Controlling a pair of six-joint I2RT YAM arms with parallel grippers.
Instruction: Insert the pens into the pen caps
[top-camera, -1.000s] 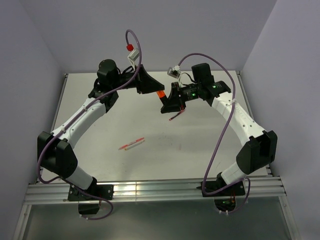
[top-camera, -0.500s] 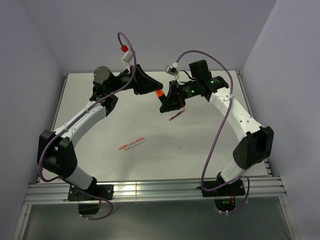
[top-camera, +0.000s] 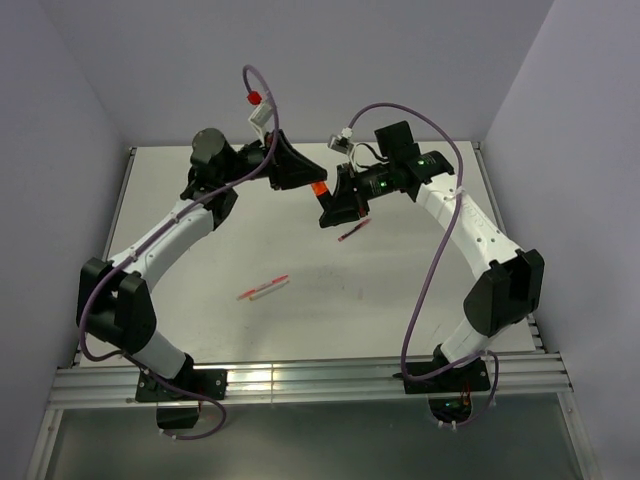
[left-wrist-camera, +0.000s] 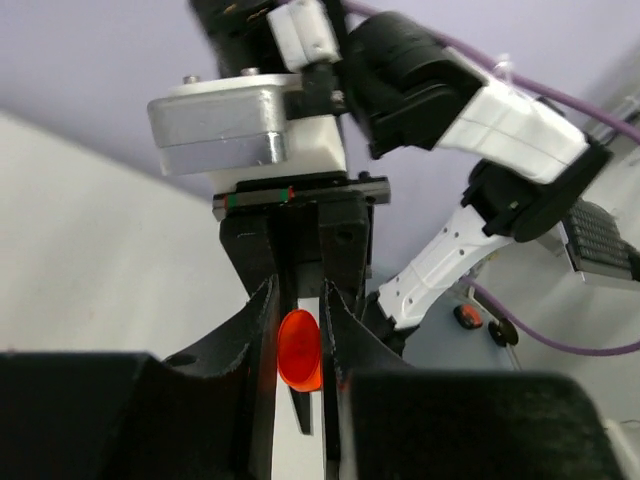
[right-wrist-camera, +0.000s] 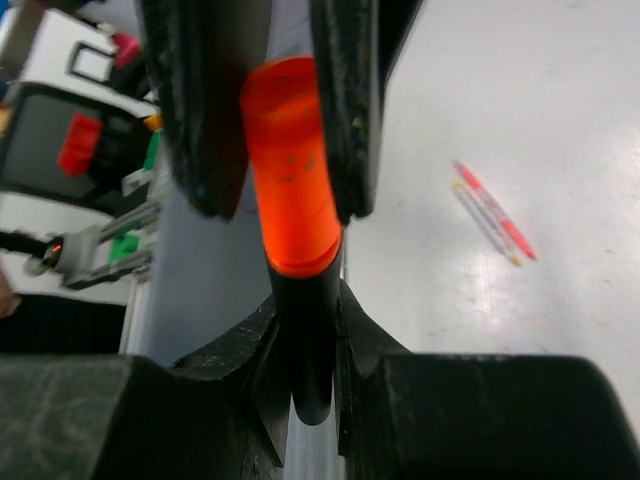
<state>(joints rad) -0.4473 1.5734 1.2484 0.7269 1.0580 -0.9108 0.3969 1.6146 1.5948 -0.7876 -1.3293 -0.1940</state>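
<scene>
Likely a robotics lab test cell, white table (top-camera: 330, 320), plain lavender walls (top-camera: 330, 60), aluminium mounting rail (top-camera: 310, 385)

I see my pale surface (top-camera: 400, 300) carrying the red and white stick pens (top-camera: 263, 288) side by side, with a thin dark-red pen (top-camera: 352, 231) well apart, farther back.

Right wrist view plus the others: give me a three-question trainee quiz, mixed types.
1. True or false: the right pincer is shut on the stubby black plastic marker.
2. The left pincer grips: A) the short orange plastic cap; B) a white cap; C) nothing.
3. Which lies nearer the left arm's base: the thin dark-red pen or the red and white stick pens?
Key: 1 true; 2 A; 3 the stick pens.
</scene>
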